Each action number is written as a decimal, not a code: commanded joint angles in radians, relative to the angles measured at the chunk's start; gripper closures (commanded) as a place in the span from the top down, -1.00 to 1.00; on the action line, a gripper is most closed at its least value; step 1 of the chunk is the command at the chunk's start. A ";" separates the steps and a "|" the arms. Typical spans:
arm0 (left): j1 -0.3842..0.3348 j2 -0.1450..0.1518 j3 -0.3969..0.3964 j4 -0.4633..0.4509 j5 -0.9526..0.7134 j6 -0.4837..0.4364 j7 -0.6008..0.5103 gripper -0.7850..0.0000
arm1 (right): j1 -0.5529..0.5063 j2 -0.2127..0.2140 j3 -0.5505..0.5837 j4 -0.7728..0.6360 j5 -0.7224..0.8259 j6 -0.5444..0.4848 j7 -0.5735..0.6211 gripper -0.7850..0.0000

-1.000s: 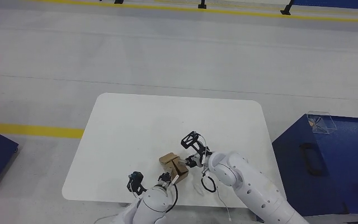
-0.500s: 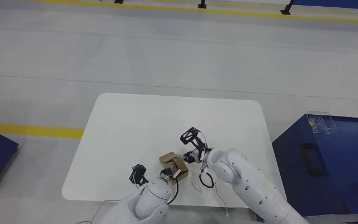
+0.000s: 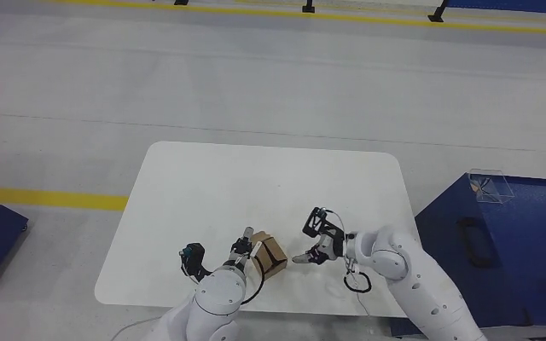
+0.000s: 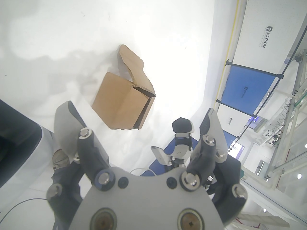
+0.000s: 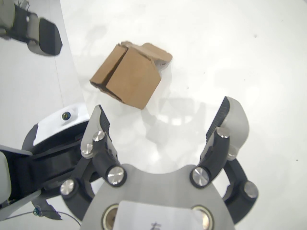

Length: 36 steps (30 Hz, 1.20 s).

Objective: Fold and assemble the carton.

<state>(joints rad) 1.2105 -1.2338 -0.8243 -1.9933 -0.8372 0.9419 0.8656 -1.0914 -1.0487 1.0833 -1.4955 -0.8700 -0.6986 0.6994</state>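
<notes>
1. From above: small brown carton [image 3: 270, 254] on the white table [image 3: 213, 179], near the front edge, between the two grippers. Left gripper [image 3: 242, 249] just beside one side of it, contact impossible to tell. Right gripper [image 3: 307, 256] near the other side, apart from it.
2. From the left wrist: left gripper [image 4: 140, 118] spread wide, holding nothing. Carton [image 4: 121, 104] just ahead of it, resting tilted on the table. One flap [image 4: 132, 58] standing out loose at the far end, a dark gap along the near end.
3. From the right wrist: right gripper [image 5: 163, 107] likewise wide open and empty, stopped short of the carton [image 5: 130, 77]. Face with a split seam turned towards the table edge, ragged flap poking out behind.
4. Step in hand, as a judgement: body already formed into a box, ends not yet shut, both grippers off it and placed for a fresh hold.
5. Next move, probably: steady the body with one gripper and push the loose flap in with the other. Calls for a light, square press, given a small box likely to slide or tip on the smooth top.
</notes>
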 commanded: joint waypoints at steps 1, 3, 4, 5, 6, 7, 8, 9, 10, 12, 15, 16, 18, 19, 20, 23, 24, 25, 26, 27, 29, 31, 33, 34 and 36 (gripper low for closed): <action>0.000 0.000 0.000 0.000 0.000 0.000 0.000 1.00 | 0.010 0.000 -0.010 0.031 0.009 -0.027 0.019 1.00; 0.000 0.000 0.000 0.000 0.000 0.000 0.000 1.00 | 0.024 -0.005 -0.029 0.049 -0.028 0.008 0.007 1.00; 0.000 0.000 0.000 0.000 0.000 0.000 0.000 1.00 | 0.030 -0.010 -0.044 0.056 -0.040 0.026 -0.008 1.00; 0.000 0.000 0.000 0.000 0.000 0.000 0.000 1.00 | 0.036 -0.014 -0.059 0.065 -0.049 0.038 -0.021 1.00; 0.000 0.000 0.000 0.000 0.000 0.000 0.000 1.00 | 0.045 -0.019 -0.073 0.078 -0.058 0.058 -0.033 1.00; 0.000 0.000 0.000 0.000 0.000 0.000 0.000 1.00 | 0.055 -0.024 -0.088 0.088 -0.075 0.079 -0.044 1.00; 0.000 0.000 0.000 0.000 0.000 0.000 0.000 1.00 | 0.064 -0.030 -0.106 0.099 -0.087 0.092 -0.054 1.00; 0.000 0.000 0.000 0.000 0.000 0.000 0.000 1.00 | 0.073 -0.036 -0.120 0.113 -0.091 0.106 -0.066 1.00; 0.000 0.000 0.000 0.000 0.000 0.000 0.000 1.00 | 0.082 -0.041 -0.134 0.126 -0.091 0.113 -0.076 1.00; 0.000 0.000 0.000 0.000 0.000 0.000 0.000 1.00 | 0.102 -0.050 -0.157 0.153 -0.105 0.130 -0.086 1.00; 0.000 0.000 0.000 0.000 0.000 0.000 0.000 1.00 | 0.124 -0.063 -0.178 0.182 -0.132 0.187 -0.126 1.00; 0.000 0.000 0.000 0.000 0.000 0.000 0.000 1.00 | 0.130 -0.067 -0.181 0.191 -0.133 0.211 -0.143 1.00; 0.000 0.000 0.000 0.000 0.000 0.000 0.000 1.00 | 0.142 -0.075 -0.188 0.206 -0.127 0.235 -0.163 1.00; 0.000 0.000 0.000 0.000 0.000 0.000 0.000 1.00 | 0.149 -0.078 -0.189 0.214 -0.127 0.259 -0.175 1.00; 0.000 0.000 0.000 0.000 0.000 0.000 0.000 1.00 | 0.153 -0.083 -0.194 0.220 -0.128 0.278 -0.186 1.00; 0.000 0.000 0.000 0.000 0.000 0.000 0.000 1.00 | 0.176 -0.097 -0.212 0.245 -0.094 0.285 -0.195 1.00; 0.000 0.000 0.000 0.000 0.000 0.000 0.000 1.00 | 0.186 -0.103 -0.218 0.259 -0.083 0.292 -0.197 1.00; 0.000 0.000 0.000 0.000 0.000 0.000 0.000 1.00 | 0.199 -0.109 -0.225 0.272 -0.081 0.307 -0.199 1.00; 0.000 0.000 0.000 0.000 0.000 0.000 0.000 1.00 | 0.211 -0.116 -0.234 0.286 -0.082 0.327 -0.208 1.00; 0.000 0.000 0.000 0.000 0.000 0.000 0.000 1.00 | 0.221 -0.123 -0.243 0.301 -0.077 0.344 -0.216 1.00; 0.000 0.000 0.000 0.000 0.000 0.000 0.000 1.00 | 0.244 -0.137 -0.261 0.330 -0.074 0.370 -0.230 1.00; 0.000 0.000 0.000 0.000 0.000 0.000 0.000 1.00 | 0.260 -0.148 -0.275 0.354 -0.070 0.382 -0.241 1.00; 0.000 0.000 0.000 0.000 0.000 0.000 0.000 1.00 | 0.270 -0.156 -0.272 0.373 -0.062 0.418 -0.268 1.00; 0.000 0.000 0.000 0.000 0.000 0.000 0.000 1.00 | 0.269 -0.159 -0.269 0.382 -0.034 0.411 -0.260 1.00; 0.000 0.000 0.000 0.000 0.000 0.000 0.000 1.00 | 0.279 -0.160 -0.250 0.392 0.014 0.402 -0.229 1.00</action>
<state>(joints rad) 1.2106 -1.2338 -0.8243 -1.9933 -0.8373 0.9416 0.8656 -0.8168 -1.2089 0.8220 -1.1077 -0.8847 -0.2927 0.4501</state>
